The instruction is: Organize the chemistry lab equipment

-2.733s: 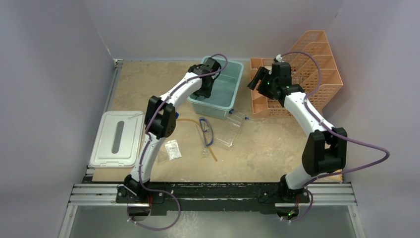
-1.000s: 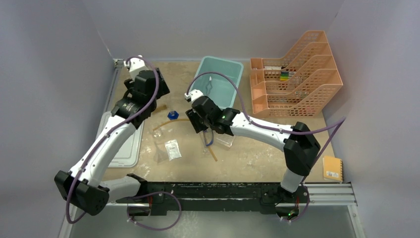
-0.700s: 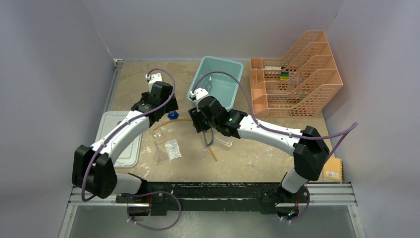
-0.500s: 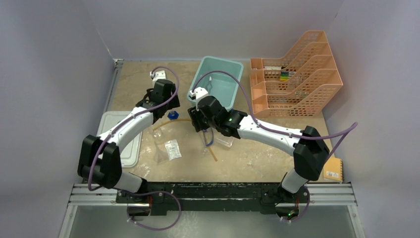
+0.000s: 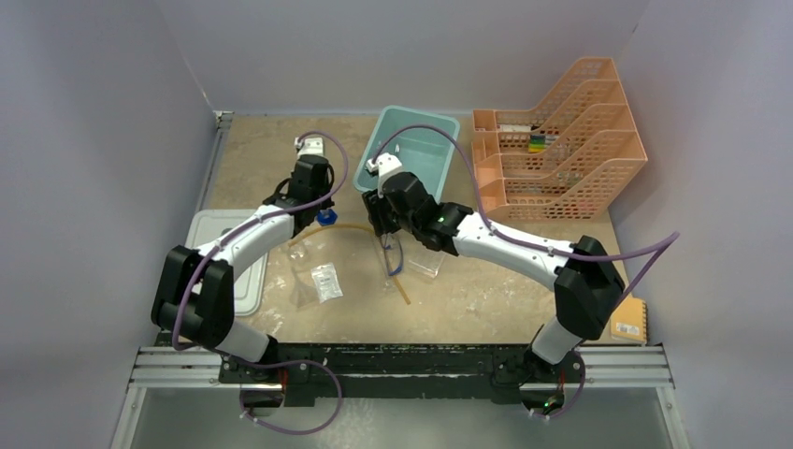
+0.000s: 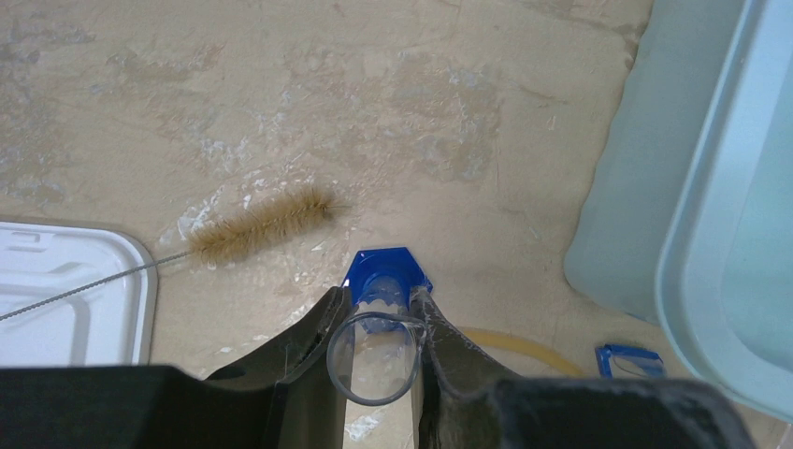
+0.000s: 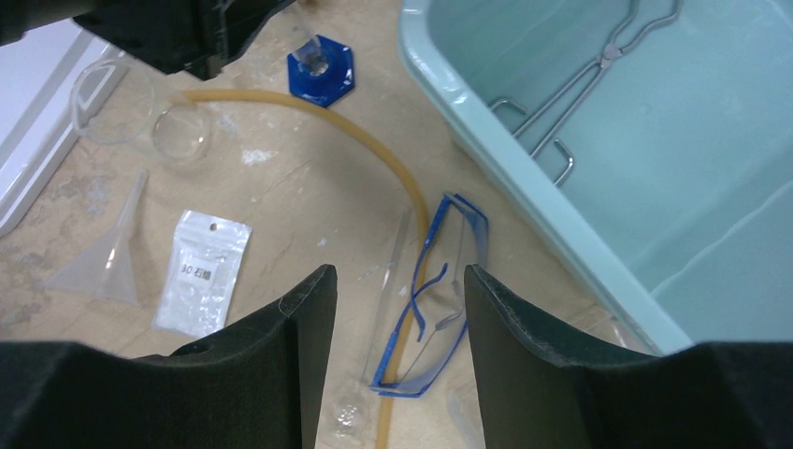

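A clear cylinder [image 6: 376, 360] on a blue hexagonal foot [image 6: 385, 271] stands upright by the teal bin, and my left gripper [image 6: 379, 295] is shut on its rim; the same gripper [image 5: 320, 208] shows from above. My right gripper [image 7: 397, 273] hangs open over the blue-framed goggles [image 7: 439, 281], touching nothing; it [image 5: 383, 224] is beside the bin. The amber rubber tube [image 7: 374, 140] curves under the goggles. A thin brush [image 6: 262, 220] lies left of the cylinder. Metal tongs [image 7: 580, 84] lie in the bin. A small packet [image 7: 201, 271] and a clear funnel [image 7: 103, 257] lie on the table.
The teal bin [image 5: 453, 159] sits at the back centre, with the orange mesh tiered tray [image 5: 561, 168] to its right. A white lid [image 5: 220, 271] lies at the left edge. A clear rack [image 5: 425, 257] lies by the goggles. A yellow notebook [image 5: 628, 318] is at the near right.
My left arm moved over from the teal bin to the blue-footed cylinder and its jaws closed on it. My right gripper moved from the orange tray to above the goggles, closing partway.
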You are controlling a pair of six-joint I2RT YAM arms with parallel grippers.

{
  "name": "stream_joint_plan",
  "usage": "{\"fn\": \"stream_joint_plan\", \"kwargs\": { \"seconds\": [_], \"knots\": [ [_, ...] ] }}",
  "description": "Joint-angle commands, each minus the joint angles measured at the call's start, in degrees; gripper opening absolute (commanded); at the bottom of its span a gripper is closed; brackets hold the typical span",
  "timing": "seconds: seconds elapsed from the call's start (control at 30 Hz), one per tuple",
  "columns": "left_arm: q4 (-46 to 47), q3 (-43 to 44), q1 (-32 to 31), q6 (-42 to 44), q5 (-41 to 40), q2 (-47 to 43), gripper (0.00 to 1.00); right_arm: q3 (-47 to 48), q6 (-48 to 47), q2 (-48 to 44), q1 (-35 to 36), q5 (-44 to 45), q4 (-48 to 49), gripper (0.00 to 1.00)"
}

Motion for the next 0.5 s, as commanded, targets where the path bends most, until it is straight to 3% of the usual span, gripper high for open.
{"fn": "stream_joint_plan", "kwargs": {
  "seconds": [0.0, 0.2, 0.47],
  "knots": [
    [0.9, 4.0, 0.4, 1.9, 1.1, -2.9, 0.0, -1.3, -0.9, -4.1, -2.3, -2.7, 6.8, 0.55],
    [-13.1, 14.8, 0.4, 0.5, 2.6, -6.4, 0.0, 4.7, -2.7, -6.5, -7.9, -20.4, 8.8, 0.58],
    [-28.6, 28.5, 0.4, -1.8, 22.3, -6.7, 0.0, 8.2, -9.1, -6.2, -8.3, -29.7, 15.0, 0.63]
  ]
}}
